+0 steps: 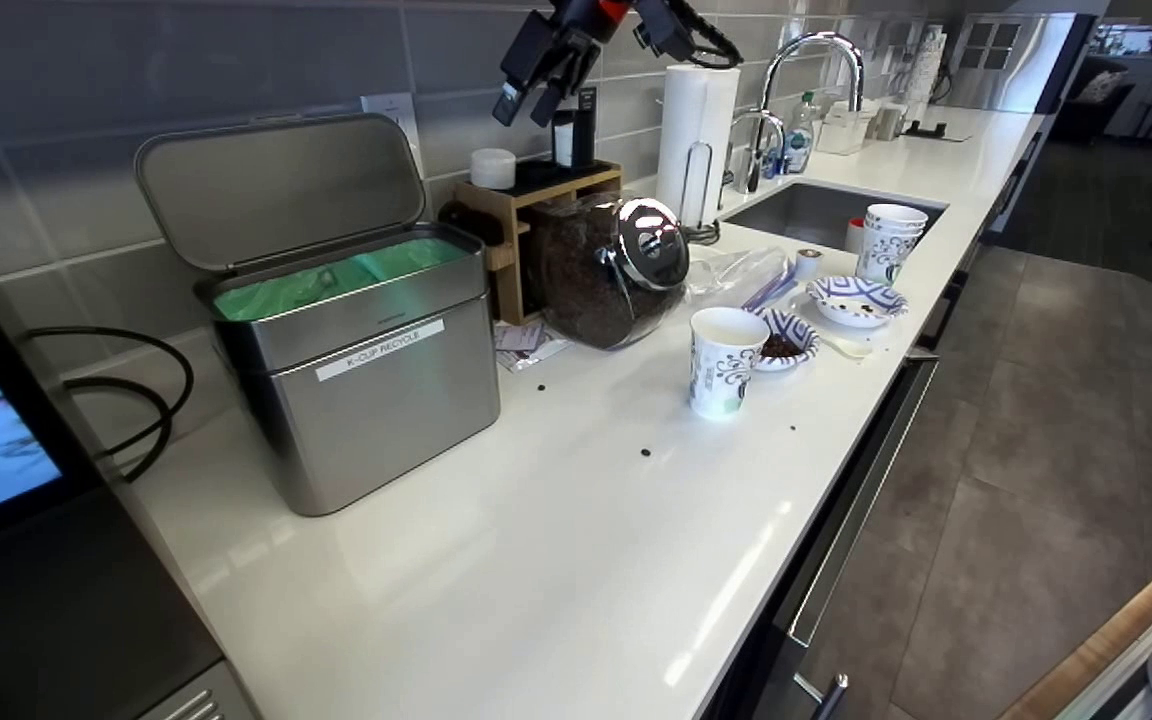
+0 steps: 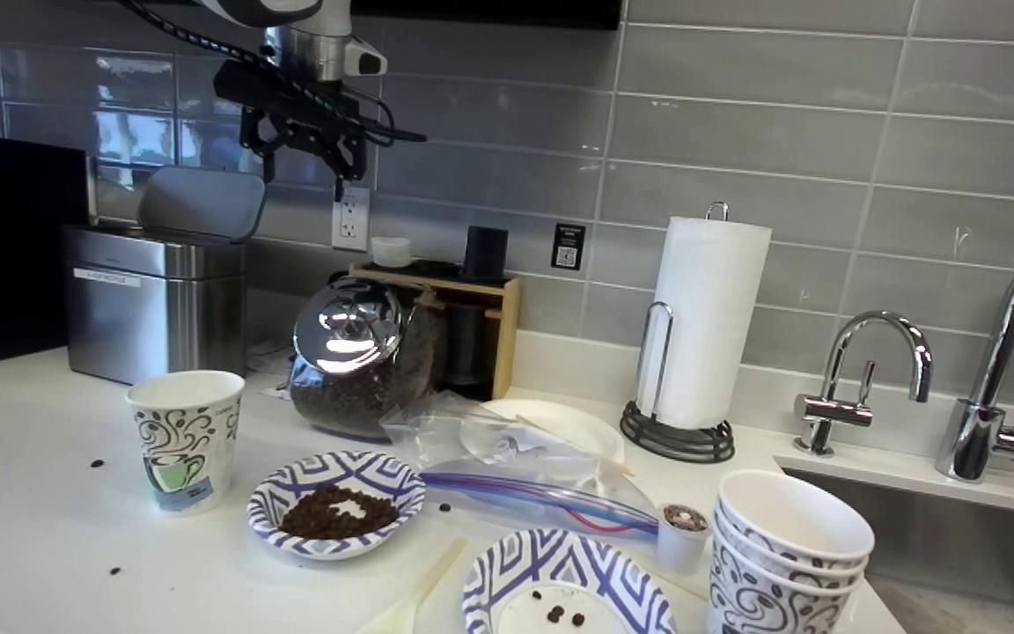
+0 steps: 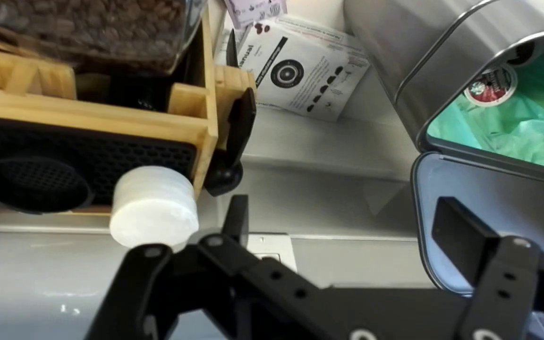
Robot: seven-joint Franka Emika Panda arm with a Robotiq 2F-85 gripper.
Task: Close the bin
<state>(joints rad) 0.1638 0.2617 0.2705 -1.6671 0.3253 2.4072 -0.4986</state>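
The bin is a brushed steel box [image 1: 396,420] on the counter, also seen in an exterior view [image 2: 159,308] and at the upper right of the wrist view [image 3: 409,61]. Its flat lid [image 1: 286,190] stands open and upright at the back, near the tiled wall; the lid also shows in the wrist view [image 3: 513,198]. A green liner [image 1: 346,275] shows inside, with a pod [image 3: 491,85] on it. My gripper [image 2: 304,182] is open and empty, in the air above counter height, to the side of the lid. Its fingers are wide apart in the wrist view [image 3: 347,222].
A wooden organizer [image 1: 511,250] with a white tub [image 1: 493,168] on top and a glass jar of coffee beans [image 1: 586,270] stand beside the bin. A paper cup [image 1: 721,360], bowls [image 2: 340,511], a plastic bag [image 2: 516,449] and a paper towel roll [image 2: 705,317] stand farther along.
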